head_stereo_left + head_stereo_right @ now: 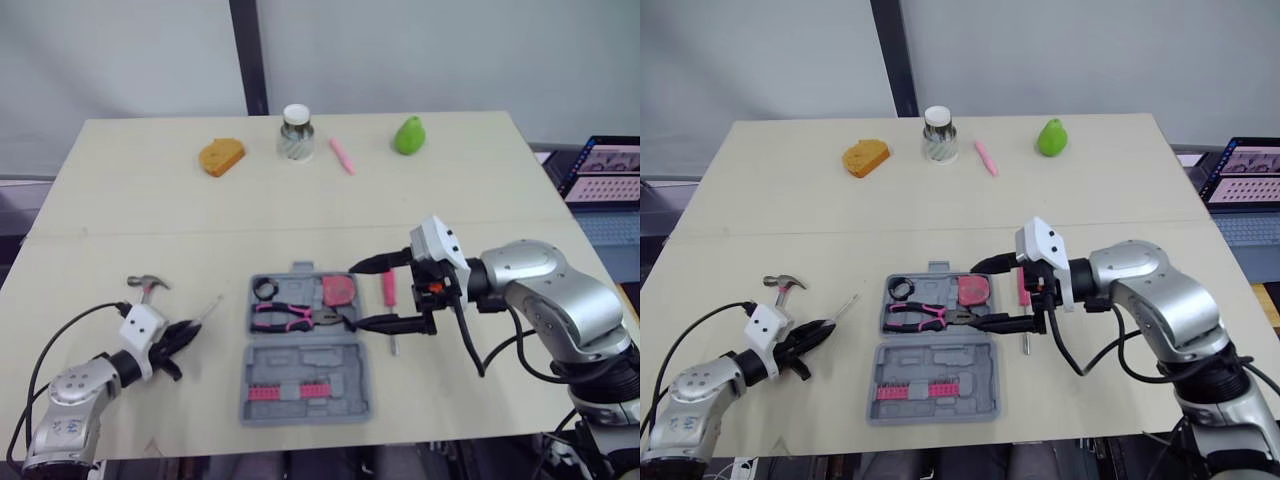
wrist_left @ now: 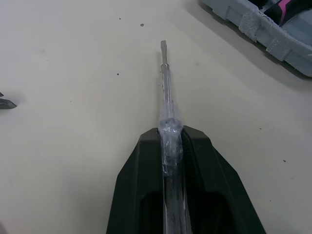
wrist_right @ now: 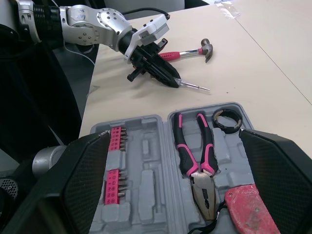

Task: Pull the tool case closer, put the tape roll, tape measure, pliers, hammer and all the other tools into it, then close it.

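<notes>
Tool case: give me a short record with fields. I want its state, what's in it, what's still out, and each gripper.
Case: tool case, open on the table
Inside: pliers, tape roll, tape measure
Still out: hammer on the table; pink screwdriver beside the case's right edge
Left gripper: shut on a flat-tip screwdriver, near the hammer
Right gripper: open, over the case's right side
</notes>
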You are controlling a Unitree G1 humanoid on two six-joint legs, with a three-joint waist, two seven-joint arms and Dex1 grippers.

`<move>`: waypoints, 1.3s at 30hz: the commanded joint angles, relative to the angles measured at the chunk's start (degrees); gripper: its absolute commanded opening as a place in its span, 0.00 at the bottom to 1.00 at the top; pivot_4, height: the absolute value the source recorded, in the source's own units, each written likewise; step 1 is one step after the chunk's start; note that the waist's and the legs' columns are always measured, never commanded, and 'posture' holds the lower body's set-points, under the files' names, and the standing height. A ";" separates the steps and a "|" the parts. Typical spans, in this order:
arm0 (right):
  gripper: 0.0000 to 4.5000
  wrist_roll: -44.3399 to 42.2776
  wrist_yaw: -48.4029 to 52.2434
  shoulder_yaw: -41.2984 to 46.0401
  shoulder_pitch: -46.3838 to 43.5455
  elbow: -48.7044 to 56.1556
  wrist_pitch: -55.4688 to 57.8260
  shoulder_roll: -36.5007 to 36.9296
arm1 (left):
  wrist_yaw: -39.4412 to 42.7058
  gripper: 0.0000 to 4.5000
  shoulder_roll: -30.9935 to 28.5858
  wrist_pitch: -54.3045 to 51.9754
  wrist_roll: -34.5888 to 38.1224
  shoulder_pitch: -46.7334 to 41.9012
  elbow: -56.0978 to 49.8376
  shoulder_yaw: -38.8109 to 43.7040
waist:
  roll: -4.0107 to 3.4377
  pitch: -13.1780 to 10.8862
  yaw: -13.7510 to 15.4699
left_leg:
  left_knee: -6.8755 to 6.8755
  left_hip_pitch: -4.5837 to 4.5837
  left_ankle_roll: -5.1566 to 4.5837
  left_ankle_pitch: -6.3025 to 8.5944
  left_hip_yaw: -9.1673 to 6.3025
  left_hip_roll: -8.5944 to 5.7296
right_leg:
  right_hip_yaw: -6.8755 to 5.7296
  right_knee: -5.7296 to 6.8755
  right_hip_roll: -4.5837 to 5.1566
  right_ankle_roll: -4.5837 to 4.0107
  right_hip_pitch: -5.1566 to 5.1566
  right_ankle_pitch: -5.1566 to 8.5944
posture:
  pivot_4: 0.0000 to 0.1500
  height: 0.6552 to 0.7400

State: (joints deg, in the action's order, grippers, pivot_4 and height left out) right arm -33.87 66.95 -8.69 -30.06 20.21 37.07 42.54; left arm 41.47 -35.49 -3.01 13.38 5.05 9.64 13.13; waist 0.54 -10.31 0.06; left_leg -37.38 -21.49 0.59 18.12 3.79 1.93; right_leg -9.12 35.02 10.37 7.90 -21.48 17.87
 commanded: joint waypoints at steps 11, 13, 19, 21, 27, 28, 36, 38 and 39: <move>1.00 3.58 2.36 1.11 9.41 2.76 -5.91 5.67 | 12.54 0.02 -11.10 -15.06 3.04 -2.52 -22.72 -7.90 | 0.01 0.00 0.54 | -0.06 -0.04 -0.02 0.01 0.00 -0.01 | 0.01 0.00 0.01 0.00 0.01 0.00 | 1.00 1.00; 1.00 4.88 2.49 0.97 11.29 3.05 -7.18 6.81 | 15.26 0.02 -14.21 -20.69 4.93 -5.59 -27.71 -10.31 | 0.00 0.00 0.92 | -0.08 -0.03 -0.01 0.01 0.01 0.00 | 0.03 -0.01 0.01 0.00 0.01 0.00 | 1.00 1.00; 1.00 5.75 1.67 2.33 15.62 4.97 -8.26 8.59 | 19.44 0.02 -18.68 -28.61 5.19 -16.31 -32.14 -16.34 | 0.01 0.00 1.31 | -0.10 -0.03 -0.02 0.01 0.07 0.00 | 0.05 -0.02 -0.02 0.01 0.00 0.00 | 1.00 1.00; 1.00 5.11 1.19 3.22 17.18 6.12 -7.66 9.08 | 20.63 0.02 -19.71 -30.96 5.54 -19.23 -32.30 -17.16 | 0.01 0.00 1.33 | -0.13 -0.05 -0.02 0.01 0.06 0.01 | 0.04 -0.02 -0.04 0.01 0.00 0.00 | 1.00 1.00; 1.00 5.01 0.35 4.71 20.23 8.92 -6.48 10.19 | 22.59 0.02 -19.55 -34.33 3.01 -25.17 -36.51 -26.27 | 0.01 -0.01 1.40 | -0.14 -0.06 -0.02 0.02 0.08 0.00 | 0.05 -0.03 -0.03 0.01 0.01 0.00 | 1.00 1.00; 1.00 5.00 0.13 4.77 20.35 9.23 -6.19 10.23 | 22.74 0.02 -19.42 -34.71 2.88 -26.00 -36.62 -27.09 | 0.02 -0.01 1.47 | -0.16 -0.07 -0.02 0.02 0.08 0.00 | 0.06 -0.03 -0.03 0.01 0.01 0.00 | 1.00 1.00; 1.00 6.10 -0.49 5.42 21.46 9.53 -6.26 11.77 | 22.12 0.02 -16.30 -39.44 -4.73 -36.38 -36.26 -38.97 | 0.02 -0.01 1.89 | -0.60 -0.36 -0.19 0.12 0.01 0.00 | 0.04 -0.02 -0.04 0.02 -0.01 -0.01 | 1.00 1.00; 1.00 6.41 -0.56 5.58 21.74 9.62 -6.43 12.09 | 22.08 0.02 -16.07 -39.64 -6.68 -37.14 -36.22 -41.25 | 0.02 -0.01 1.90 | -0.66 -0.45 -0.21 0.13 -0.01 0.00 | 0.02 -0.03 -0.04 0.05 -0.06 -0.03 | 1.00 1.00; 1.00 6.42 -0.62 5.60 21.73 9.68 -6.38 12.11 | 22.19 0.02 -16.02 -39.69 -7.25 -37.30 -36.20 -41.85 | 0.02 -0.01 1.88 | -0.67 -0.49 -0.21 0.13 -0.03 0.00 | 0.01 -0.04 -0.04 0.06 -0.07 -0.03 | 1.00 1.00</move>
State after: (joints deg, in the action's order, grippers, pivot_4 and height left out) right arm -27.15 66.57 -4.55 -8.34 27.82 31.27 53.85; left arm 63.58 -51.56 -42.56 7.36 -31.51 -25.28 -27.93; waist 0.56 -10.32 1.94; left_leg -38.05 -21.98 0.38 18.26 3.76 1.93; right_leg -9.11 34.99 10.33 7.96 -21.56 17.83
